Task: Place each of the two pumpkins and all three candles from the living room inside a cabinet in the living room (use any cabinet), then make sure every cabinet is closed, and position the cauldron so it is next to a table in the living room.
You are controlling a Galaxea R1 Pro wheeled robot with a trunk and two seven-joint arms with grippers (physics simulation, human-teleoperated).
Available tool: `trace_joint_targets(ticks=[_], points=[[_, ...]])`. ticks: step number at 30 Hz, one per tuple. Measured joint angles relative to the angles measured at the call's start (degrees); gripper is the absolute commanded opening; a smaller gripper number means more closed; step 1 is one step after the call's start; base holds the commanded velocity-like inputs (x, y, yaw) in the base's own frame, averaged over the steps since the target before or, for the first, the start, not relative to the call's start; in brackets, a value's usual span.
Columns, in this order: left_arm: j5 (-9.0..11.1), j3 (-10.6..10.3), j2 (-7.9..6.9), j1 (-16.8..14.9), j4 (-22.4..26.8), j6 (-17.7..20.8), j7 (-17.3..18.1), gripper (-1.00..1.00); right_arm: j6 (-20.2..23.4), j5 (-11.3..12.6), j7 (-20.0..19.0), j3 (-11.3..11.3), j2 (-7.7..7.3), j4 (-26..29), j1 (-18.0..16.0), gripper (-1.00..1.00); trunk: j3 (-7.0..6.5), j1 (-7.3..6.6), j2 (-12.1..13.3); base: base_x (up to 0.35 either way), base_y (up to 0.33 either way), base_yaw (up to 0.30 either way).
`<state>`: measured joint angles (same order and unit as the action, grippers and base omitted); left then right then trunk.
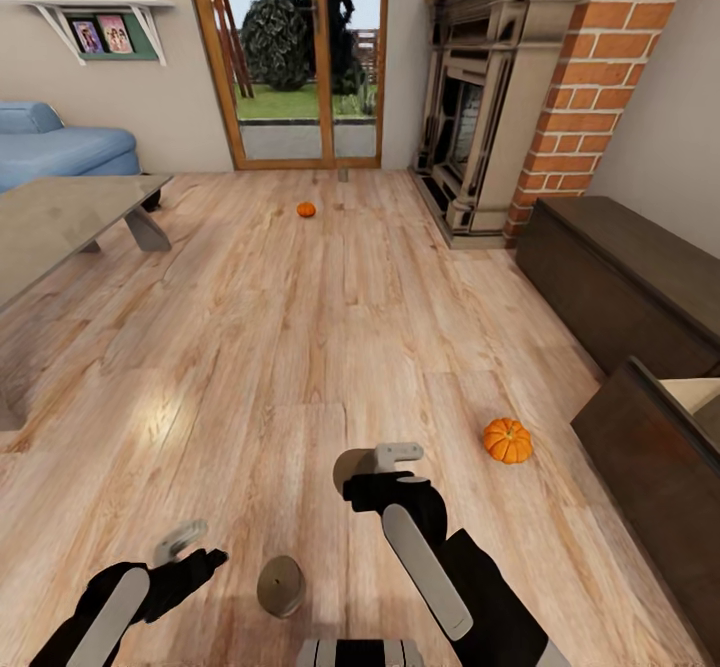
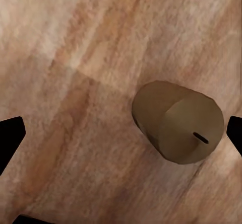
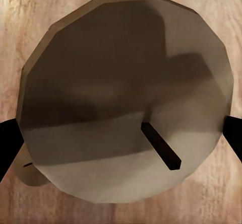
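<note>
Right gripper point(image 1: 385, 459) spread wide, straddling a candle point(image 3: 126, 98); left gripper point(image 1: 180, 545) open beside another candle point(image 1: 281, 585). Wood floor point(image 1: 300, 347), pumpkin point(image 1: 508, 440) near the cabinet point(image 1: 640, 447).

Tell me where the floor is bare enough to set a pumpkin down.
Bare floor runs wide between the coffee table, far pumpkin and near pumpkin. Crowded: by the robot, where the left hand, right hand and candle sit.
</note>
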<state>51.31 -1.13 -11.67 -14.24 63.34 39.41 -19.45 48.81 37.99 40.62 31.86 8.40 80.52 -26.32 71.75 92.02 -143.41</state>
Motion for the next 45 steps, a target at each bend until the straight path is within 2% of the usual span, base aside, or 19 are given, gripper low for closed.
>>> trace_joint_targets(ticks=[5,8,9,10,13,17,23,33,38,43,45], points=[[0.0,-1.4,0.24,-0.6,0.6,-0.6,0.0,1.00,0.1,-0.1,0.0,0.0,-0.12,0.0,-0.1,-1.00,1.11,0.13,-0.1,0.000,0.000,0.000],[-0.4,-2.4,1.86,-0.9,0.7,-0.8,-0.1,1.00,0.1,-0.4,0.1,-0.1,-0.21,0.1,-0.2,-1.00,1.77,0.21,-0.1,0.000,0.000,0.000],[-1.1,-2.7,2.73,-0.9,0.8,-0.8,-0.1,1.00,0.1,-0.7,0.1,-0.1,-0.33,0.1,-0.2,-1.00,1.99,0.23,-0.1,0.000,0.000,0.000],[-3.0,-3.0,3.66,-1.0,0.8,-0.8,-0.1,1.00,0.2,-1.3,0.1,-0.1,-0.79,0.1,-0.2,-1.00,2.22,0.26,-0.1,0.000,0.000,0.000],[-7.0,-3.2,4.95,-1.1,1.3,-0.9,0.0,1.00,0.2,-1.5,0.0,-0.1,-1.64,0.1,-0.2,-1.00,2.88,0.34,-0.2,0.000,0.000,0.000],[-8.6,-3.3,5.93,-1.1,2.0,-0.9,0.0,1.00,0.0,-1.5,-0.1,-0.4,-1.93,0.1,-0.3,-1.00,3.77,0.44,-0.2,0.000,0.000,0.000],[-8.9,-3.3,6.10,-1.1,2.7,-0.8,0.0,1.00,-0.1,-1.4,-0.1,-0.5,-1.98,0.6,-0.3,-1.00,5.10,0.59,-0.3,0.000,0.000,-0.021],[-9.0,-3.3,6.14,-1.1,2.9,-0.8,0.0,1.00,0.0,-1.4,-0.3,-0.6,-1.90,0.7,-0.2,-1.00,7.31,0.85,-0.4,0.000,0.000,-0.202],[-9.0,-3.4,6.14,-1.1,2.9,-0.8,0.0,1.00,0.0,-1.4,-0.2,-0.5,-1.90,0.7,-0.2,-1.00,7.32,0.85,-0.4,0.000,0.000,-0.028],[-9.0,-3.4,6.14,-1.1,2.9,-0.8,0.0,1.00,-0.1,-1.4,-0.2,-0.2,-1.91,1.0,-0.2,-1.00,8.42,0.98,-0.5,0.000,0.000,-0.003],[-9.0,-3.4,6.14,-1.1,2.9,-0.8,0.0,1.00,0.1,-1.4,-0.4,-0.3,-2.05,3.0,-0.3,-1.00,8.86,1.03,-0.5,0.000,0.000,0.000]])
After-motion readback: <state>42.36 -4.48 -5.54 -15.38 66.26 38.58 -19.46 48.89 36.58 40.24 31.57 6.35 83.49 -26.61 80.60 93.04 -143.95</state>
